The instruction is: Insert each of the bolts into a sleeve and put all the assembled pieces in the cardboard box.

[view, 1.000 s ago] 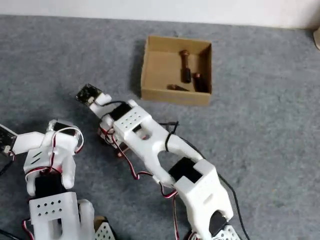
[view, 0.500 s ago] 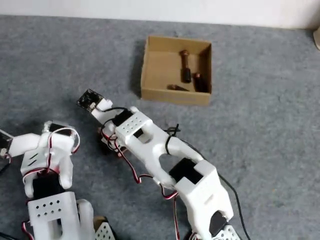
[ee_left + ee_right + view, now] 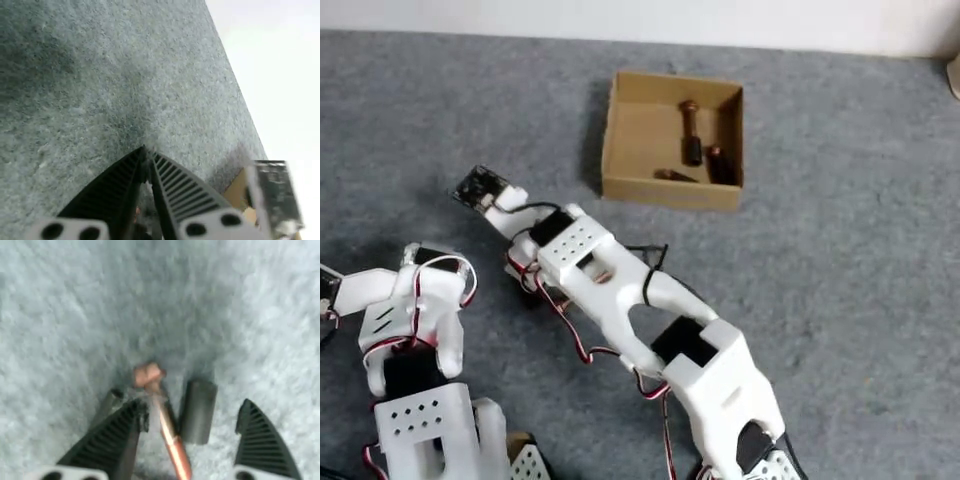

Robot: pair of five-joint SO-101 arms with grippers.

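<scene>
Just ahead of my right gripper point(image 3: 192, 412), which is open and low over the grey carpet, a copper bolt point(image 3: 161, 410) lies with its head pointing away from me. A dark sleeve point(image 3: 198, 411) rests beside it between the fingers, and a second sleeve point(image 3: 106, 407) is partly hidden behind one finger. My left gripper point(image 3: 145, 155) is shut and empty above bare carpet. The cardboard box point(image 3: 622, 140) stands at the back with up to three bolt-and-sleeve pieces point(image 3: 690, 135) inside.
The right arm point(image 3: 610, 290) stretches across the middle of the table toward the left. The left arm point(image 3: 415, 315) sits folded at the lower left. A corner of the box point(image 3: 236, 192) and the right arm's camera board point(image 3: 272, 195) stand beyond my left gripper.
The right arm has swung slightly to the left, away from the box. The left arm has shifted a little left.
</scene>
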